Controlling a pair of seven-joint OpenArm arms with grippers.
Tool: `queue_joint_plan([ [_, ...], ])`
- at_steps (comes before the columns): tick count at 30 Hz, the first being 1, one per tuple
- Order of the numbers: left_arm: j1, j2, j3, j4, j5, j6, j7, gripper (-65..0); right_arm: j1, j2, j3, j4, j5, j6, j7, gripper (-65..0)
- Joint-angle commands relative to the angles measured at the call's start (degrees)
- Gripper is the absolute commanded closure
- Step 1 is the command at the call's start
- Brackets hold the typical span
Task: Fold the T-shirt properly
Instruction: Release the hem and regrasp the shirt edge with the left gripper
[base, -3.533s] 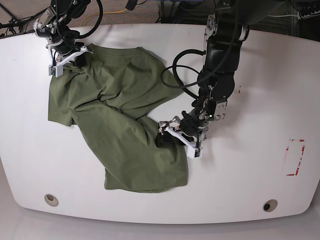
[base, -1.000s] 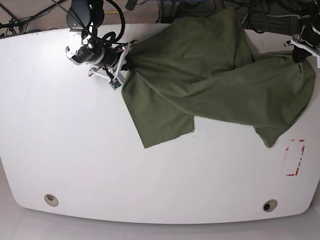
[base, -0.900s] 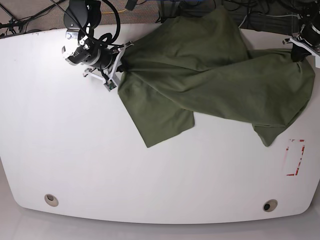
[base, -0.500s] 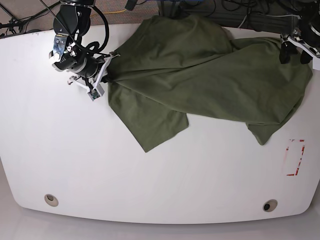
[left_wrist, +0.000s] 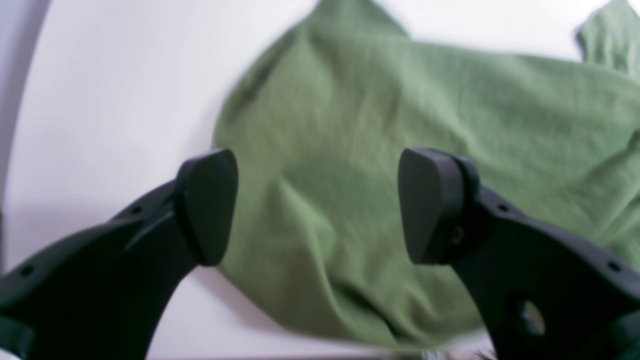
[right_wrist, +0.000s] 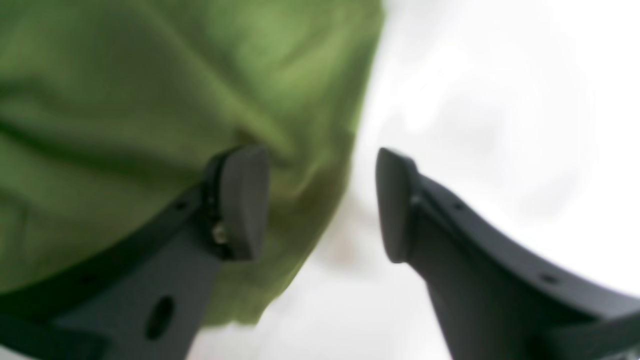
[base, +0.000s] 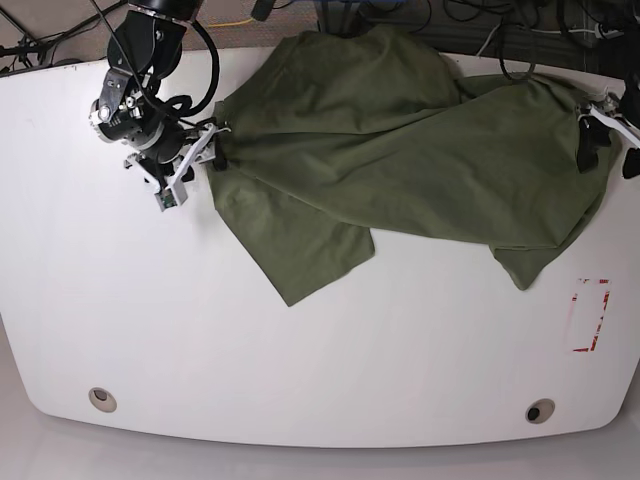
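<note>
Shirt spread out, both claws empty

The soft, limp olive-green cotton T-shirt (base: 420, 150) lies rumpled on the white worktop (base: 300, 370) between the wide-open left claw (left_wrist: 317, 205) and right claw (right_wrist: 320, 200); likely best pinched at hem corners.

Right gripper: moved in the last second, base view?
Yes. The right gripper slid left and toward the table's near edge, away from the far edge, releasing the olive-green cotton T-shirt.

White table (base: 300, 370), olive T-shirt (base: 400, 150) spread across its far half
</note>
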Motion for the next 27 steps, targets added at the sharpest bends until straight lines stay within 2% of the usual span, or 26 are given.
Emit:
queue_joint_plan([
  [1, -2.65, -1.09, 0.86, 0.33, 3.85, -0.22, -1.08, -46.9, 1.98, 0.37, 0.79, -2.94, 0.61, 0.10, 0.97, -36.9],
  [7, -14.87, -0.92, 8.42, -4.69, 17.83, -0.22, -1.17, -47.1, 3.92, 0.20, 0.79, -6.98, 0.78, 0.10, 0.89, -37.1],
  [12, -24.98, 0.05, 10.79, -14.36, 25.48, -0.31, -1.34, -47.1, 3.30, 0.11, 0.35, -7.78, 6.50, 0.10, 0.89, -37.1],
  [17, -31.13, -1.27, 12.20, -23.94, 29.87, -0.40, -2.57, -47.1, 1.72, 0.11, 0.35, -8.13, 9.84, 0.10, 0.45, -37.1],
  [20, -33.51, -1.18, 13.78, -29.30, 31.37, -0.40, -7.85, -47.1, 1.90, 0.11, 0.35, -8.21, 10.01, 0.10, 0.36, -37.1],
  [22, -34.39, -1.45, 17.74, -33.17, 31.98, -0.40, -12.07, -47.1, 2.07, 0.11, 0.35, -7.95, 10.45, 0.10, 0.10, -36.9],
  [24, -34.39, -2.33, 18.97, -34.93, 32.16, -0.40, -14.18, -47.1, 1.37, 0.11, 0.35, -7.86, 10.45, 0.10, 0.01, -36.6],
  [27, -34.74, -3.12, 19.50, -39.59, 32.16, -0.40, -16.90, -47.1, 1.28, 0.11, 0.35, -8.13, 10.28, 0.10, 0.01, -32.0],
])
